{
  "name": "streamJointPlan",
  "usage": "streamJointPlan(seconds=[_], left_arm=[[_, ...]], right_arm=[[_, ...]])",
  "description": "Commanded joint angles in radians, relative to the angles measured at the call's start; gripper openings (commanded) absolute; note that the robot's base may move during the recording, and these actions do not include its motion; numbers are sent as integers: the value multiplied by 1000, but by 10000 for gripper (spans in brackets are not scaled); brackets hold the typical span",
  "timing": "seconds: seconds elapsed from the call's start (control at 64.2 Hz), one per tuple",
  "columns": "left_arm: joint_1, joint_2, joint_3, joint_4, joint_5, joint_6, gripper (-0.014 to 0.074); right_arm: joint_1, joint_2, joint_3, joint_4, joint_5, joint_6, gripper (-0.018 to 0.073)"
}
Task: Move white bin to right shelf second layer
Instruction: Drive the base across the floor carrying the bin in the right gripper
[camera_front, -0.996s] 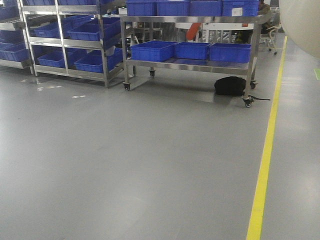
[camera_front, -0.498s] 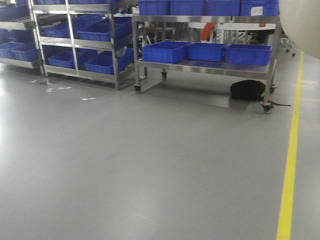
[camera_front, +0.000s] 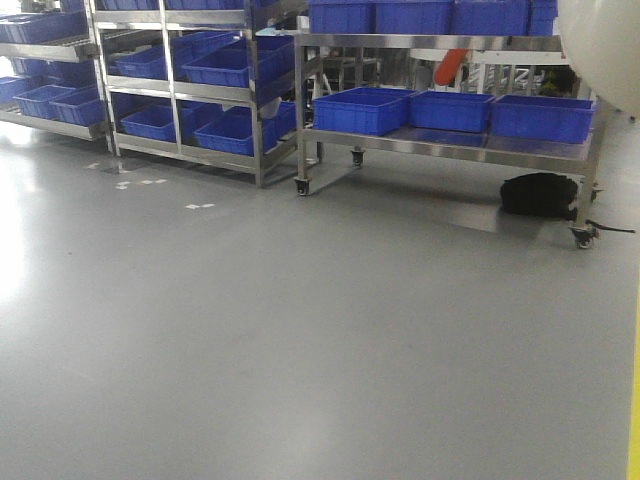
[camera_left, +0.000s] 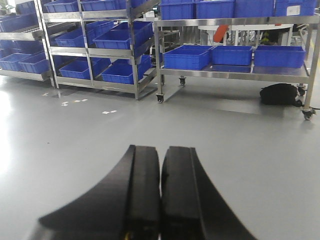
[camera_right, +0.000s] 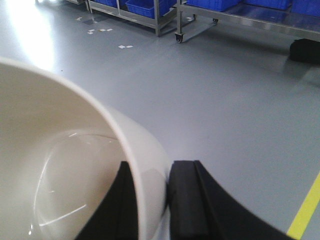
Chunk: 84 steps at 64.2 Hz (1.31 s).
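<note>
Floor (camera_front: 300, 330): grey and glossy, open across the whole near half of the room, with glare on the far left.
Shelf rack (camera_front: 166, 70): stainless frame at the back left, several levels, every level in sight loaded with blue crates (camera_front: 225, 68); I can make out its rails from here.
Trolley (camera_front: 430, 42): steel, on castors, just right of the rack. Three more blue crates sit in a row on its lower deck and others line the top.
White bin (camera_right: 65, 165): up off the floor in the right arm's grip, tilted so its smooth cream inside faces the wrist camera. From the front its curved side fills the top right corner (camera_front: 605, 40), well apart from the rack and trolley.
Black bag (camera_front: 538, 194): on the floor under the trolley's right end, beside a castor.
Right gripper (camera_right: 150, 172): clamped on the bin's wall near the rim, one black finger inside, the other (camera_right: 187, 195) outside.
Left gripper (camera_left: 161, 155): fingers pressed flat together, holding nothing, pointing out over bare floor.
Yellow line (camera_right: 306, 212): painted stripe along the floor's right side.
Tape marks (camera_front: 200, 206): small white bits on the floor before the rack.
</note>
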Motion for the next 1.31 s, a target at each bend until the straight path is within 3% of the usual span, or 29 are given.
streamJointPlan(seconds=[0.0,1.292], left_arm=[[-4,-14,37,-5,-84,-4,85],[-4,-14,37,-5,-84,-4,85]], right_arm=[[-5,0,-31,-10,-99,0,57],[-5,0,-31,-10,-99,0,57]])
